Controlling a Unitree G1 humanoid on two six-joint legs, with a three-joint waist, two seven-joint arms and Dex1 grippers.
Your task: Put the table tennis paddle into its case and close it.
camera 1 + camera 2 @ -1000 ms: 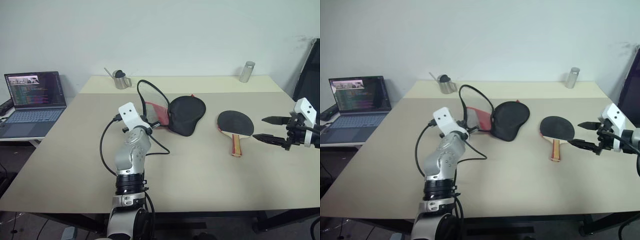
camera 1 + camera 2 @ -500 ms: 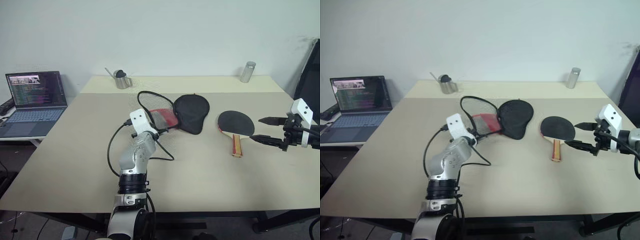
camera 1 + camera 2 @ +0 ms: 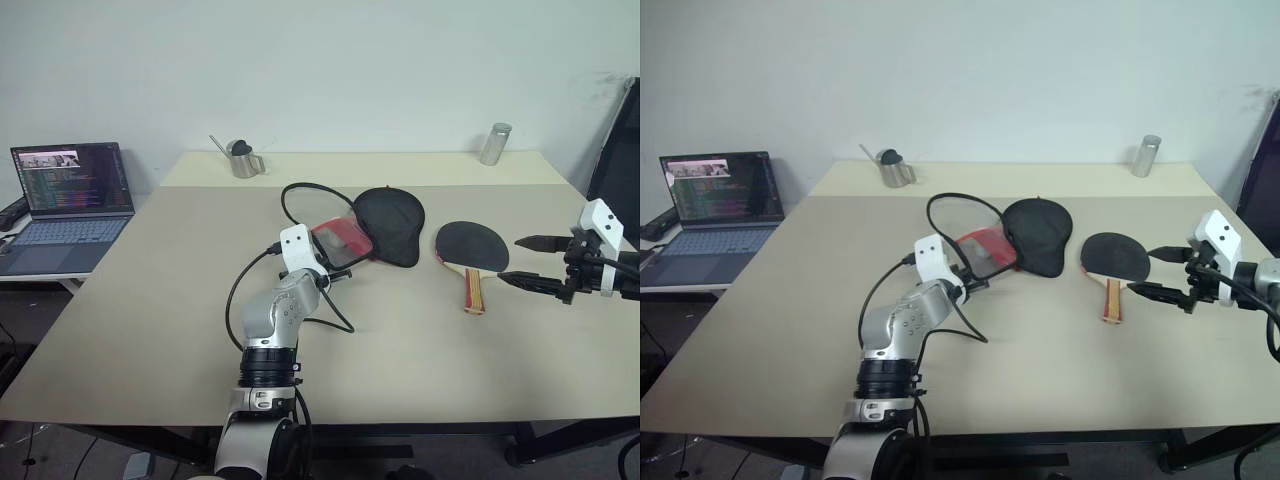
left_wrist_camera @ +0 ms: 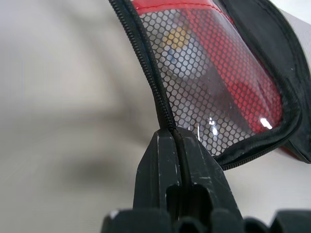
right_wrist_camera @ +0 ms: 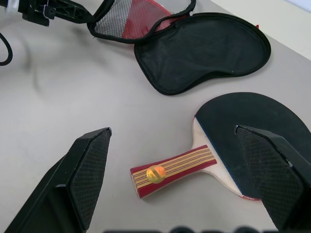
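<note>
The left gripper (image 4: 176,141) is clenched on the zipper edge of the case (image 3: 385,225), pinching the black seam where the mesh pocket (image 4: 214,82) meets it. The hold lifts one flap off the table (image 3: 420,340), apparently to keep the red-lined mouth gaping for what must go in. The other half of the case lies flat and black on the tabletop, just beside the table tennis paddle (image 3: 470,250). The paddle rests rubber face up, its striped handle pointing toward the robot, apart from the case and not yet touched. The right gripper (image 3: 535,262) hovers above the table near the paddle's far side, fingers spread wide and empty, seemingly poised to pick it up. A laptop (image 3: 68,200) sits off to the left.
</note>
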